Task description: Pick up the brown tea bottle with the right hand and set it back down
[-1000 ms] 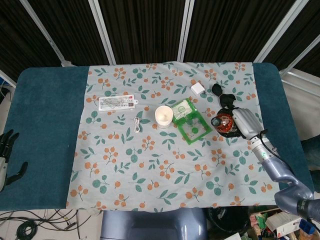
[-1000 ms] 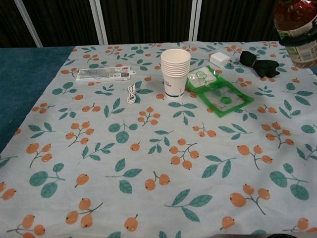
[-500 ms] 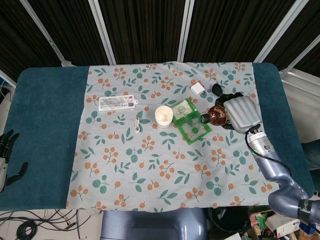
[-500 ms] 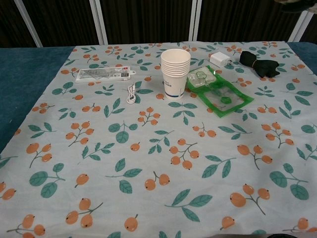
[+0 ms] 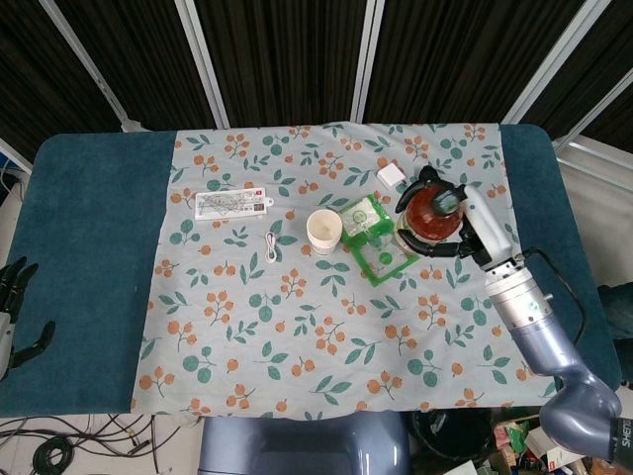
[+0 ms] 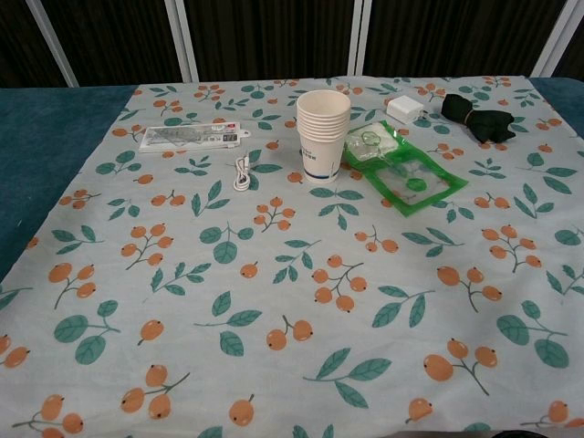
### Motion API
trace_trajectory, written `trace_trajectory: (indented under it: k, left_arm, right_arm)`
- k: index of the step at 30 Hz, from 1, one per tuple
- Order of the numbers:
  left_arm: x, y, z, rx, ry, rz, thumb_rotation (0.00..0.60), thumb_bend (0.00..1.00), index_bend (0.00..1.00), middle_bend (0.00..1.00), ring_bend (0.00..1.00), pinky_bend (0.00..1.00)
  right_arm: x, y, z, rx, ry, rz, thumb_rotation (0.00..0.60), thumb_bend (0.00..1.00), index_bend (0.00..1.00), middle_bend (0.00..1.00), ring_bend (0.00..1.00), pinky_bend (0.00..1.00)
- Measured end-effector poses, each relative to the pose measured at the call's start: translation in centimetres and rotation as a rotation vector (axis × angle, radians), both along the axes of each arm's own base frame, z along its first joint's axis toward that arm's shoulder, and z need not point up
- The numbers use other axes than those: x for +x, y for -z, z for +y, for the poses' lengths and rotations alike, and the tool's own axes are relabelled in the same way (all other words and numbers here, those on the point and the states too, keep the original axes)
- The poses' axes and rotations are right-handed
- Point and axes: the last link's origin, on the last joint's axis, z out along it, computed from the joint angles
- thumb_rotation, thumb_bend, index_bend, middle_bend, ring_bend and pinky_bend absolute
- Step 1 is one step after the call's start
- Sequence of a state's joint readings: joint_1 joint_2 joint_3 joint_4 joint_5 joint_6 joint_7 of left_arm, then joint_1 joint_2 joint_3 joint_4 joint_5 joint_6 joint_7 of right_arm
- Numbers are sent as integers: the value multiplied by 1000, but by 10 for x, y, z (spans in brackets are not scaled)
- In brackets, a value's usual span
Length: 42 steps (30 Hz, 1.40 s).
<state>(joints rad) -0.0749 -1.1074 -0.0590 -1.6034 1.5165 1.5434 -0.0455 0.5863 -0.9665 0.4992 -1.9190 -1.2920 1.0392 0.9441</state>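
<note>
In the head view my right hand [image 5: 465,226] grips the brown tea bottle [image 5: 427,210] and holds it high above the table, close to the camera. The bottle looks large and hangs over the right part of the flowered cloth [image 5: 297,327], just right of the green packet [image 5: 374,237]. Neither the bottle nor the right hand shows in the chest view. My left hand [image 5: 12,307] hangs off the table's left edge, fingers apart and holding nothing.
A stack of paper cups [image 6: 323,135] stands mid-table beside the green packet [image 6: 401,169]. A white charger [image 6: 404,109], a black bundle [image 6: 479,116], a flat white package [image 6: 193,137] and a small white cable [image 6: 242,171] lie on the cloth.
The right hand has raised the bottle higher and shifted it slightly left toward the green packet; the bottle has turned and looks larger. It left the chest view a second ago. The left hand is still.
</note>
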Motion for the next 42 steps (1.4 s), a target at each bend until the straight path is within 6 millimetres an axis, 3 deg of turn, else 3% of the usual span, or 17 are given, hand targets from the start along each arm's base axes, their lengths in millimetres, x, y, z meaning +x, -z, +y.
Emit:
trace_trajectory:
  k: [9,12,16,20,23,32,38,42]
  left_arm:
    - [0,-1,0,2,1,-8,600,368,21,0,0,0]
    - [0,-1,0,1,1,-8,600,368,21,0,0,0]
    - [0,-1,0,2,-2,-9,600,368,21,0,0,0]
    - [0,-1,0,1,-2,-7,600,368,21,0,0,0]
    - [0,-1,0,3,-2,-6,600,367,21,0,0,0]
    - [-1,-2,-1,6,-4,-12,600,368,21,0,0,0]
    - [-1,-2,-1,7,-7,-13,600,368,21,0,0,0]
    - [0,-1,-1,4,-6,-11,600,368,21,0,0,0]
  right_arm:
    - [-19,-19,2,234,-100,-689,600,442,557,533,522,544]
    - [-27,-13,0,298,-101,-771,600,443,565,537,528,544]
    - [-39,1,-2,340,-65,-734,600,446,592,549,541,549]
    - [-50,17,-5,309,-17,-562,600,447,603,556,547,549]
    - [-59,28,-7,234,12,-336,600,447,603,557,549,549]
    - [-84,48,-18,-114,38,560,600,447,602,563,559,558]
    - [-90,36,-24,-294,63,928,600,447,602,561,559,557]
    - [-81,9,-26,-428,74,1076,600,447,603,559,559,557]
